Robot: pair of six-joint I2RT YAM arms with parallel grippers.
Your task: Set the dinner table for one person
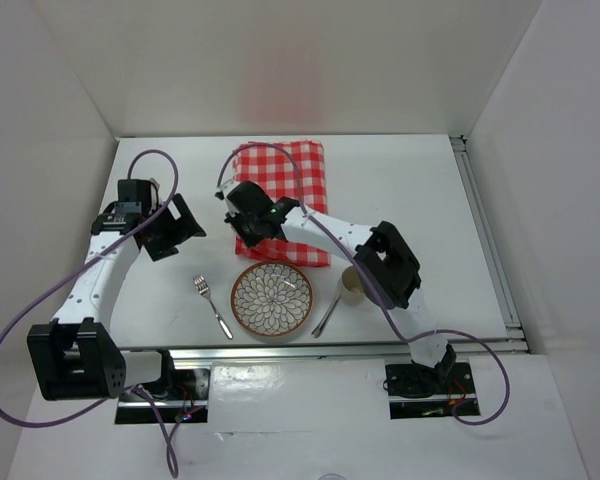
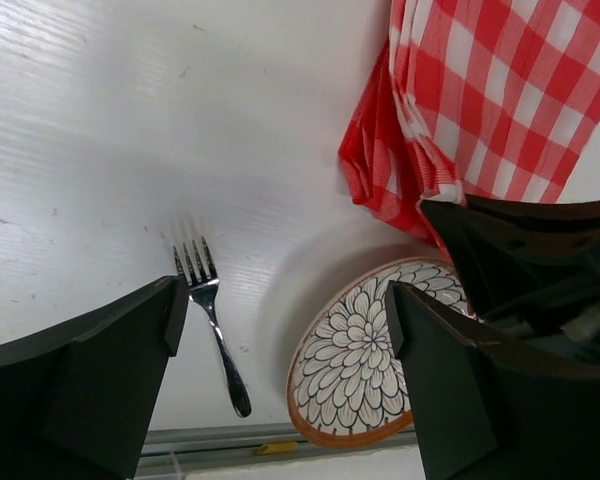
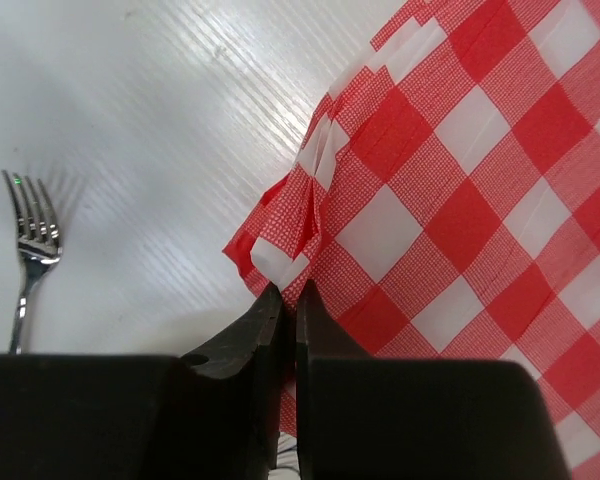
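R fingers (image 3: pixel 265 325) nip cloth (image 3: pixel 460 200) | L fingers (image 2: pixel 100 385) wide, empty | dinner table (image 3: pixel 130 120) + walls (image 1: pixel 280 60) white

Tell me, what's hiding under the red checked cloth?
Only white table shows around the cloth. Its folded layers cover whatever lies underneath. The right gripper pinches one corner.

Plate (image 1: pixel 271 299) sits near the front edge of the table (image 1: pixel 420 190), with the fork (image 1: pixel 211 305) just left of it, a thin second utensil (image 1: pixel 326 316) just right, and a cup (image 1: pixel 352 285) right-behind it, partly under the right arm (image 1: pixel 380 262). Folded checked cloth (image 1: pixel 290 180) lies behind the plate, near edge close to its rim. Right gripper (image 1: pixel 242 222) is over the cloth's corner behind-left of the plate; left gripper (image 1: pixel 180 228) is further left, behind the fork.
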